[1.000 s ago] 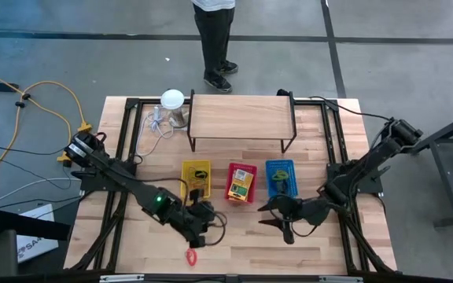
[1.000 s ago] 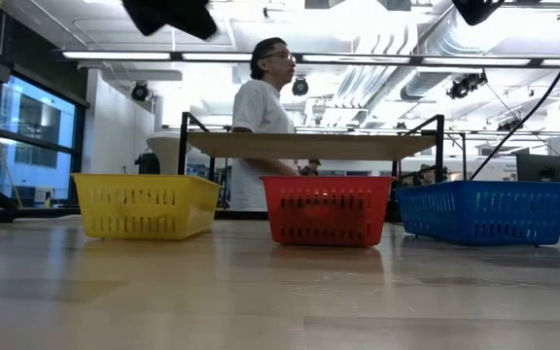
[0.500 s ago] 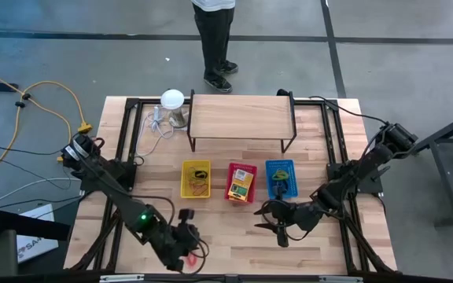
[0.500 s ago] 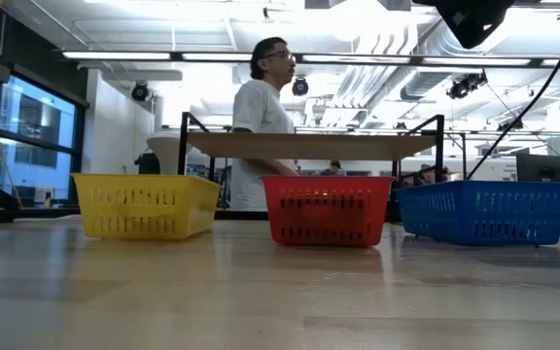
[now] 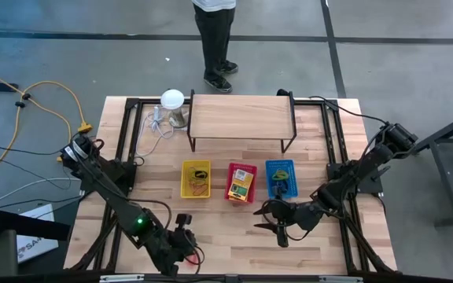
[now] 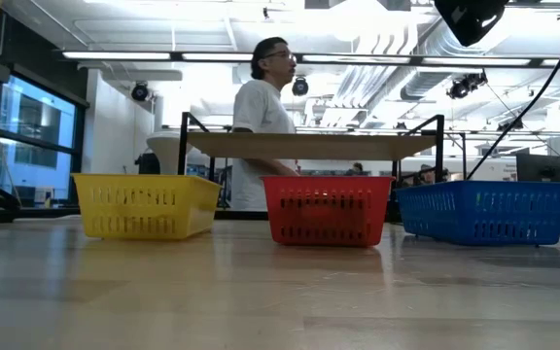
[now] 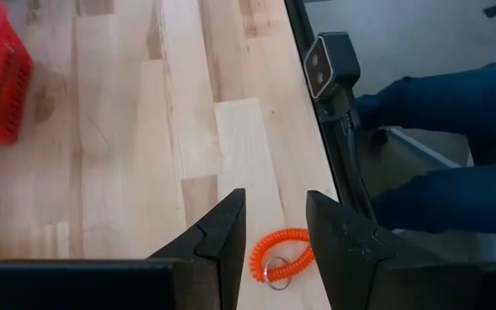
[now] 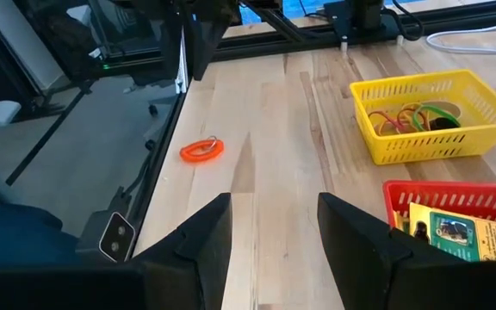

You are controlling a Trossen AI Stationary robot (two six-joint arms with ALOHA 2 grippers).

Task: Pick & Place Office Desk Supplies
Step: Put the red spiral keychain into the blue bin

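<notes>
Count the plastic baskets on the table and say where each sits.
3, in a row in front of the wooden shelf: yellow basket toward the left arm's side, red basket in the middle, blue basket toward the right arm's side.

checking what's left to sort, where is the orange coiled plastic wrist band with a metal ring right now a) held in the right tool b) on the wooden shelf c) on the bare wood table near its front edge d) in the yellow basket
c: the orange coiled plastic wrist band lies on the wood table, just ahead of the open left tool, gripped by neither tool.
</notes>
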